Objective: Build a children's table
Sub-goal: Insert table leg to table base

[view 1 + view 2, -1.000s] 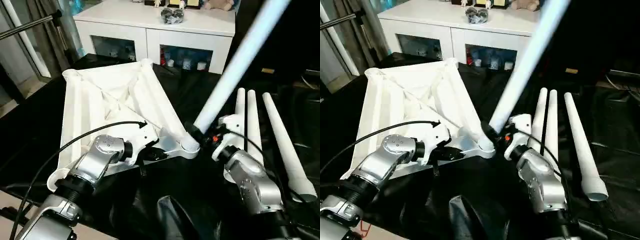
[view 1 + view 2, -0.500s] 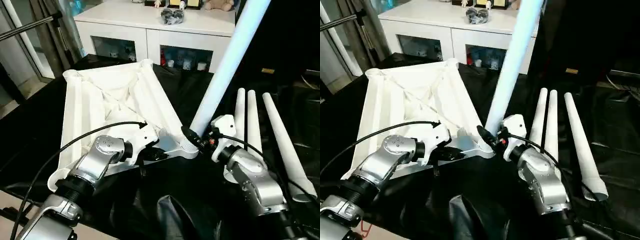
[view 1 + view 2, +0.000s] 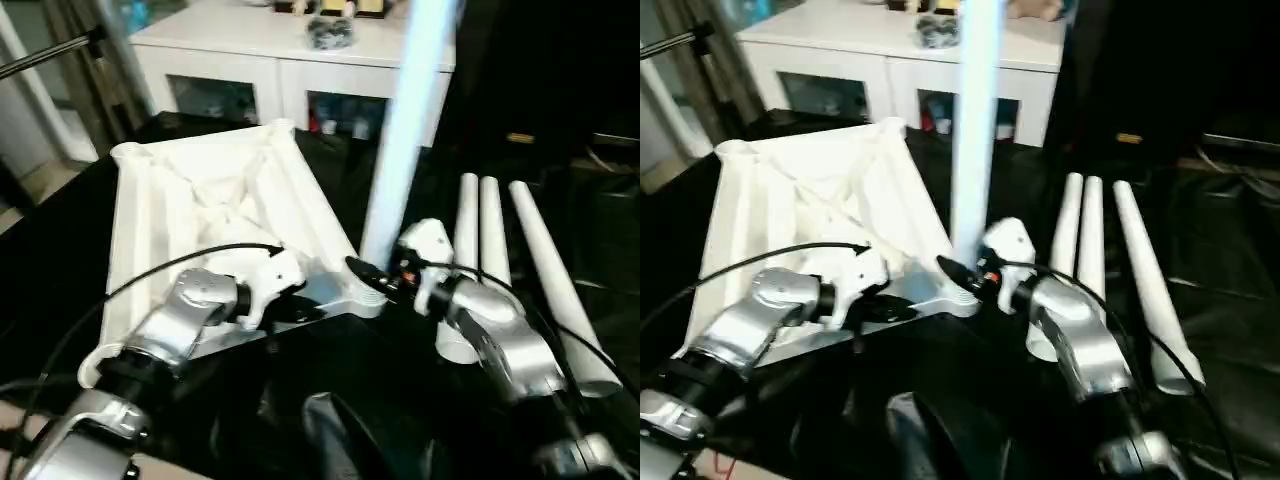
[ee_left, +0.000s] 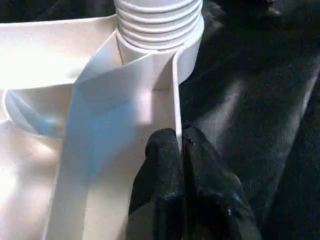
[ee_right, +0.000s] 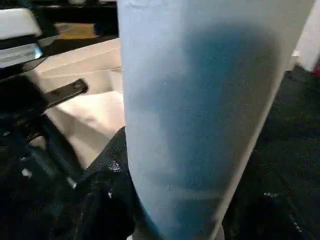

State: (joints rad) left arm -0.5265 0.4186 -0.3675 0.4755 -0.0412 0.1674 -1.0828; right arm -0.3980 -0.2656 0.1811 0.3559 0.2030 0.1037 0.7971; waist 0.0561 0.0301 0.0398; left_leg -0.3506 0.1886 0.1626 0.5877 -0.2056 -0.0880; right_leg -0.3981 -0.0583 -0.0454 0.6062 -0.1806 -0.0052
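The white tabletop (image 3: pixel 200 200) lies underside up on the black cloth, its ribs showing. My left gripper (image 3: pixel 300 308) is shut on the thin rim wall (image 4: pixel 176 100) beside the near corner socket (image 3: pixel 368 300). A white leg (image 3: pixel 405 130) stands almost upright in that socket, and its threaded end (image 4: pixel 159 20) sits in the collar. My right gripper (image 3: pixel 375 275) is shut on the leg just above the socket, one black finger (image 5: pixel 107 185) pressed against the tube (image 5: pixel 200 100). Three more legs (image 3: pixel 490 230) lie side by side to the right.
A white cabinet (image 3: pixel 300 60) with glass doors stands behind the work, small items on top. A metal pole (image 3: pixel 50 55) crosses the far left. Black cloth (image 3: pixel 420 400) covers the surface, bunched into a fold (image 3: pixel 340 440) at the near edge.
The leg in my right gripper has swung from leaning far right to nearly upright over the corner socket. The left gripper keeps its hold. The camera has shifted slightly.
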